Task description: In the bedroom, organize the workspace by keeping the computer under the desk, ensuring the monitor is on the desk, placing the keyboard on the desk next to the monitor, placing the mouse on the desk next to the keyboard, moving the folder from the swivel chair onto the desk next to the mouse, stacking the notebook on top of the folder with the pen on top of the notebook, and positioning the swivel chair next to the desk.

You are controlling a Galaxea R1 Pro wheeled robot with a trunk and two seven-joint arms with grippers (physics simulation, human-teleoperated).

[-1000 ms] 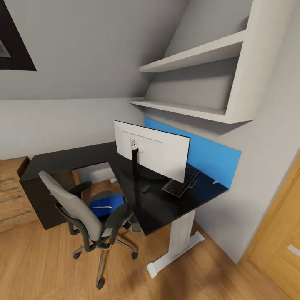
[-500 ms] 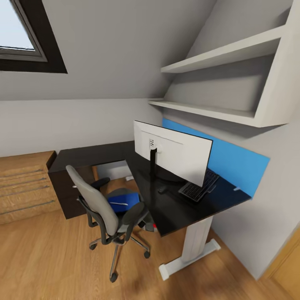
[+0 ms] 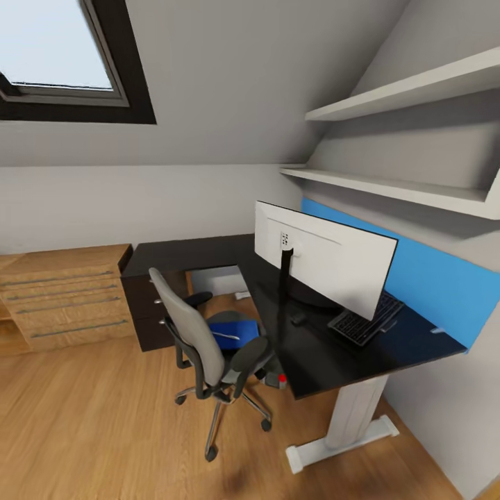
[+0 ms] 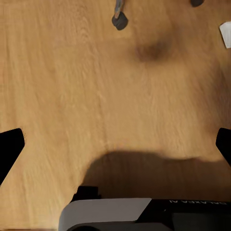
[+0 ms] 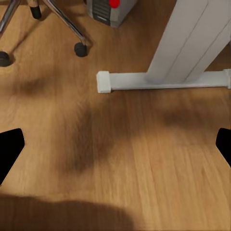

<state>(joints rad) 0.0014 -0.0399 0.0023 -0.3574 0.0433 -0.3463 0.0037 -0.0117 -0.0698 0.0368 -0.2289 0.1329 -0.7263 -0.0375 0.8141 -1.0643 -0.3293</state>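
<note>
The black L-shaped desk [image 3: 201,251] stands in the corner of the bedroom. On it the monitor [image 3: 326,267] shows its white back, with the keyboard [image 3: 364,321] behind it and the small black mouse [image 3: 298,319] near its stand. The grey swivel chair [image 3: 198,340] is drawn up to the desk, and the blue folder [image 3: 232,333] lies on its seat with the white pen [image 3: 228,336] on top. Under the desk sits the computer [image 3: 278,378], also seen in the right wrist view [image 5: 108,9]. My left gripper [image 4: 115,147] and right gripper [image 5: 115,144] hang open over the wood floor, holding nothing.
A light wooden dresser [image 3: 66,295] stands left of the desk under a skylight [image 3: 62,62]. White shelves [image 3: 403,90] and a blue wall panel [image 3: 437,278] are above the desk. The desk's white foot [image 5: 159,81] and a chair castor [image 5: 80,49] lie ahead of the right gripper.
The whole head view has swung left, so the desk and chair sit further right in the picture and more of the skylight and dresser has come into view. Nothing on the desk or chair has moved.
</note>
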